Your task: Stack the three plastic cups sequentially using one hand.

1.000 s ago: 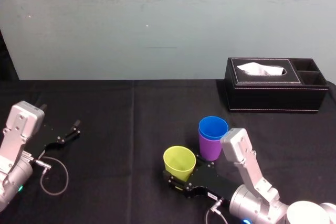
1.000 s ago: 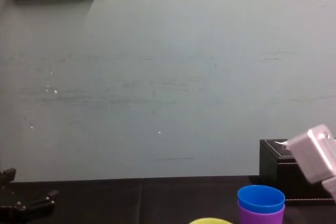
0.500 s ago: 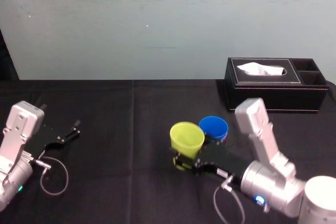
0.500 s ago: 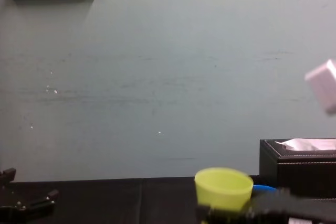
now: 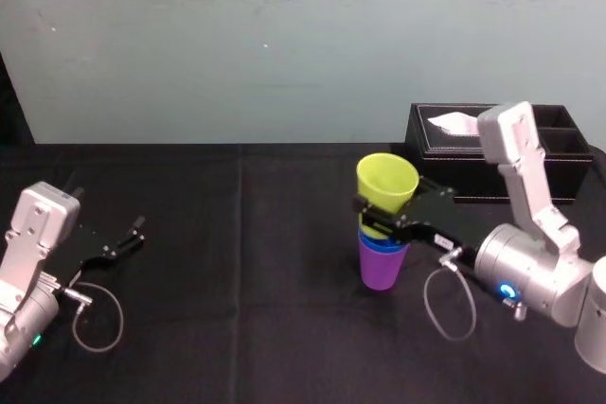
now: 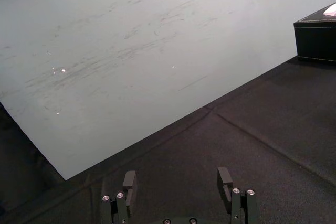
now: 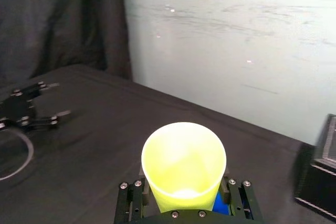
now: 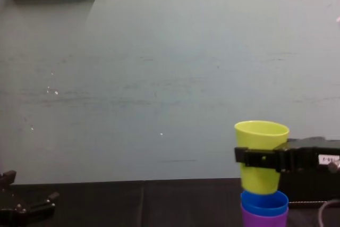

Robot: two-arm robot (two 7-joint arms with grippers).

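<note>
Right now, at the right gripper (image 5: 383, 218): pinches the yellow-green cup (image 5: 387, 180) around mid-wall, one black finger on each side, pressed against the plastic. Holds it upright, mouth up, lifted clear of the table (image 5: 237, 328). Hangs it straight over the blue cup (image 5: 383, 245), base about level with the blue rim; can't tell whether touching or slightly inside. Blue cup nested in the purple cup (image 5: 382, 272), just its rim band sticking out on top. Purple cup upright on the black table, right of center, near the tissue box (image 5: 559, 153) behind and to the right, not touching it. Reaches in from the right, black body roughly level, small white label on it in chest view. From the right wrist, looks straight into the yellow-green mouth, sliver of blue beside the base. Over at the left gripper (image 5: 123, 238): held still above the table near the table's left edge, well apart from the cups, fingers spread, nothing between them. Pale wall (image 5: 284, 44) behind.
</note>
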